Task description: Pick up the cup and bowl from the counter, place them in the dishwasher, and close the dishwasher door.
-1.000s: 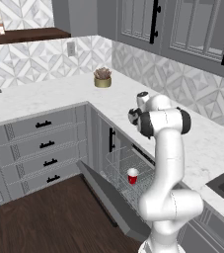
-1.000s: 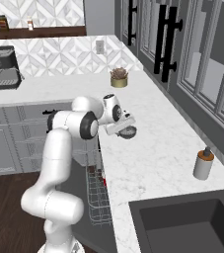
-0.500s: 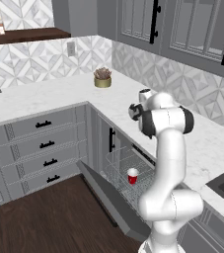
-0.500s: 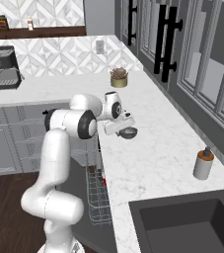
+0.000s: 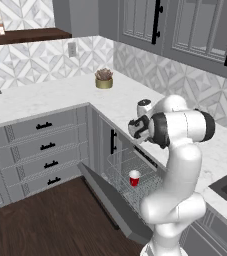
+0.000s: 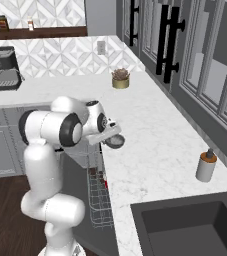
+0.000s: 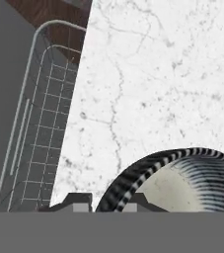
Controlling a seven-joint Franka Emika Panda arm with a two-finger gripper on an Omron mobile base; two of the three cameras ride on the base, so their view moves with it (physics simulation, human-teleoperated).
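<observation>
Gripper (image 7: 107,201) pinches the rim of the bowl (image 7: 182,180): in the hand view its two dark fingertips stand on either side of the striped rim, one outside the wall and one just inside, the jaws drawn close on it. From the right base view the bowl (image 6: 114,141) is at the front edge of the counter (image 6: 155,145), directly under the gripper (image 6: 110,136), mouth upward and tilted; being round, it shows no long axis. Whether it rests on the marble or is a little clear of it cannot be told.

Just beside the bowl, past the counter edge, the dishwasher (image 5: 127,172) stands open with its wire rack drawn out. The cup (image 5: 134,178) stands upright in that rack, mouth up. Below, the dishwasher door (image 5: 110,200) hangs down toward the wood floor. Farther back on the counter stands a gold pot with a plant (image 6: 120,79), and near the sink (image 6: 195,230) a soap bottle (image 6: 205,166).
</observation>
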